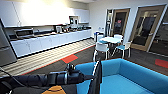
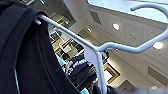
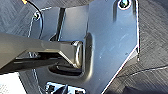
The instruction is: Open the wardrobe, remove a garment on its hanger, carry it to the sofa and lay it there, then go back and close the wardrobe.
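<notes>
My left arm reaches in from the left, and the left gripper point(image 1: 87, 77) is shut on the white hanger point(image 1: 94, 71). The black garment point(image 1: 98, 78) hangs limp from it, just at the near left corner of the bright blue sofa point(image 1: 125, 82). Seen from the left wrist, the hanger point(image 2: 100, 50) shows its curved hook against the ceiling, with the black garment point(image 2: 27, 57) draped over one shoulder of it. The sofa's wide seat lies to the right of the garment.
A white round table point(image 1: 110, 40) with white chairs stands beyond the sofa. A long kitchen counter point(image 1: 50, 41) and a fridge point(image 1: 6, 47) line the left wall. Glass doors point(image 1: 145, 27) are at the back right. A red floor patch point(image 1: 69, 58) marks the open floor between.
</notes>
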